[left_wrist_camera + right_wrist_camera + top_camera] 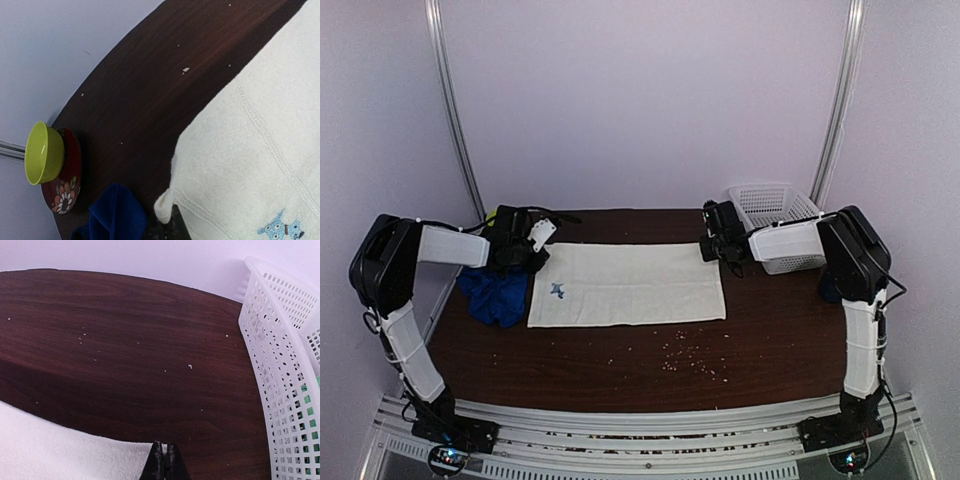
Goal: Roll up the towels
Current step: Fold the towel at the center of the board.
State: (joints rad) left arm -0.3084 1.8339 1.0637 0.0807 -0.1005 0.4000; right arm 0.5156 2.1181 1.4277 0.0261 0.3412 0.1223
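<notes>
The white towel [630, 283] lies flat mid-table [620, 365], with the blue towel [495, 293] bunched against its left edge. The left gripper [538, 240] sits at the white towel's far left corner and the right gripper [164, 462] at its far right. Both have their jaws pressed together, perhaps nipping cloth. A basket [775, 205] stands at the table's far right corner.

The cream-white towel [630, 285] has a woven border band and 1 small light-blue figure [282, 231]. The other towel [495, 295] is plain royal blue. The table [620, 350] is dark red-brown wood grain with pale specks. The mesh basket [775, 215] is white, the bowl [44, 152] lime green, and the plate [67, 175] red with flowers.
</notes>
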